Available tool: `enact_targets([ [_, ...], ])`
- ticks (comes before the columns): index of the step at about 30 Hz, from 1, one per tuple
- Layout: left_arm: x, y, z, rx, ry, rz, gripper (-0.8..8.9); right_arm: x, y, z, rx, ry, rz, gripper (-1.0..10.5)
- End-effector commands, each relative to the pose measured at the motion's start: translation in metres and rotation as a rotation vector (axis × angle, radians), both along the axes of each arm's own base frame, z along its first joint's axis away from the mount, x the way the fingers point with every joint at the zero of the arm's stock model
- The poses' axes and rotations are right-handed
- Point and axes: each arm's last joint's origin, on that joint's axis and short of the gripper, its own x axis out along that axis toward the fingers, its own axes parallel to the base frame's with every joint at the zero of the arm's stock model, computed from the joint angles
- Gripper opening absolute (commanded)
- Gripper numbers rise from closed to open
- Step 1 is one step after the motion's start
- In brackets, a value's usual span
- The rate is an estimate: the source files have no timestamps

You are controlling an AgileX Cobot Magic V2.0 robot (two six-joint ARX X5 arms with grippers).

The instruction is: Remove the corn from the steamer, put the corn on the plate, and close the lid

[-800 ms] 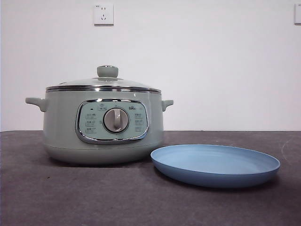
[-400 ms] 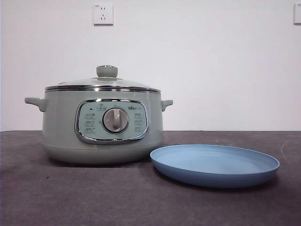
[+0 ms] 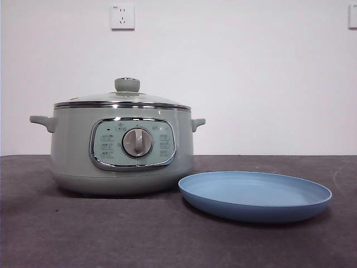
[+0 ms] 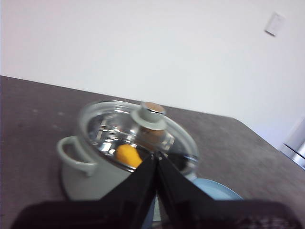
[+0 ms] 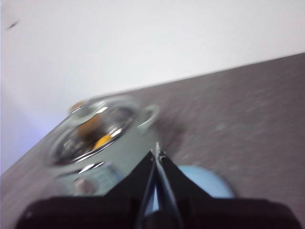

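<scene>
Table [image 3: 83,234]: your dark grey work surface, carrying everything below.

Steamer [image 3: 72,151]: you find the sage-green pot upright on the table, control panel and silver dial [image 3: 137,143] facing the front camera, one small handle on each side.

Plate [image 3: 255,196]: your light-blue plate lies flat just beside the steamer, on the side away from the handle nearest the left wrist camera; nothing rests on it.

Lid [image 3: 122,99]: the glass lid sits on the steamer's rim, its green knob [image 3: 127,85] upward.

Corn [image 4: 128,155]: you see the yellow cob through the glass, inside the steamer.

Left gripper [image 4: 157,156]: jaws pressed together, holding nothing, raised above the table short of the steamer.

Right gripper [image 5: 157,153]: jaws likewise closed and empty, raised clear above the table, the view blurred.
</scene>
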Motion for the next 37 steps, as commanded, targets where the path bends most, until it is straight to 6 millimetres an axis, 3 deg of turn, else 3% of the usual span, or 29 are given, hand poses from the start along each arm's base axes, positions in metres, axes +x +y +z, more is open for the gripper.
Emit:
enact_targets([
  [1, -0.001, -0.001, 0.014, 0.037, -0.004, -0.050, -0.07, 0.010, 0.004, 0.017, -0.048, 0.036, 0.153, -0.1],
  [7, 0.005, -0.004, 0.043, 0.048, 0.033, -0.162, -0.06, 0.031, 0.012, 0.049, -0.101, 0.109, 0.372, -0.1],
  [15, 0.018, -0.004, 0.072, 0.109, 0.139, -0.228, -0.07, 0.052, 0.020, 0.083, -0.204, 0.148, 0.468, -0.1],
  [26, 0.029, -0.003, 0.084, 0.168, 0.216, -0.254, 0.11, 0.059, 0.023, 0.090, -0.222, 0.166, 0.490, 0.1],
  [28, 0.029, -0.003, 0.083, 0.166, 0.217, -0.259, 1.25, 0.059, 0.023, 0.090, -0.222, 0.166, 0.490, 1.0],
  [32, 0.029, -0.004, 0.084, 0.165, 0.214, -0.268, 5.46, 0.059, 0.023, 0.090, -0.221, 0.167, 0.490, 4.2],
  [34, 0.029, -0.004, 0.084, 0.166, 0.211, -0.269, 5.47, 0.059, 0.023, 0.090, -0.221, 0.167, 0.490, 5.3],
  [37, 0.029, -0.004, 0.084, 0.168, 0.210, -0.269, 5.43, 0.059, 0.023, 0.090, -0.221, 0.166, 0.490, 5.4],
])
